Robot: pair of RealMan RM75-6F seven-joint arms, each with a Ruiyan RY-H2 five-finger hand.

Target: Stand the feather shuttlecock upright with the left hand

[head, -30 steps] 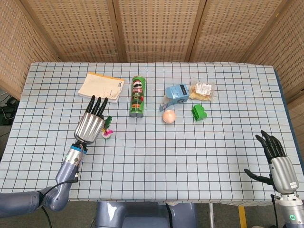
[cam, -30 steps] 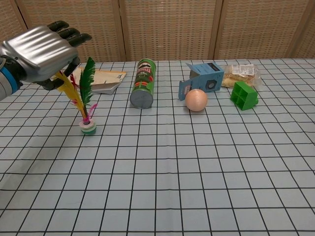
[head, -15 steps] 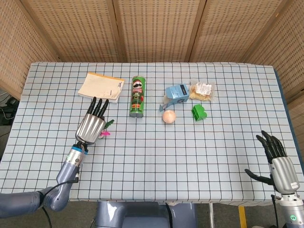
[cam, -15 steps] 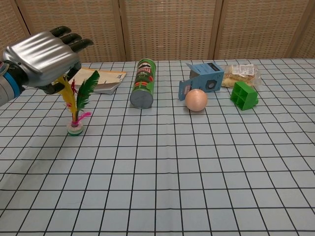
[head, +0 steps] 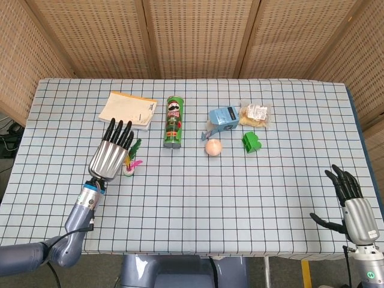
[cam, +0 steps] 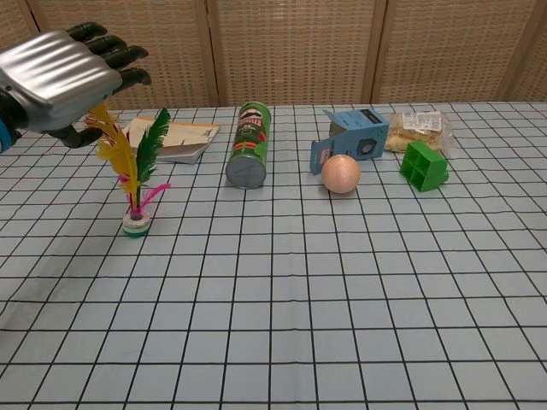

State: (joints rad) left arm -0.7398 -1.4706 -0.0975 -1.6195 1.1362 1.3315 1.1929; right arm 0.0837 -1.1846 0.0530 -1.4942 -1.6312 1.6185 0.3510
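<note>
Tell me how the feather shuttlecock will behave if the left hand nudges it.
The feather shuttlecock stands on a small round base under tall feathers, so it probably tips easily. Its feathers splay apart, so they likely bend rather than push back. The left hand is over their tips, so a sideways brush may topple it.

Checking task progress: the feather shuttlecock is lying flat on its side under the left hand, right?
Not quite. The feather shuttlecock stands upright on its round white base, feathers pointing up, under the left hand. The chest view shows it.
</note>
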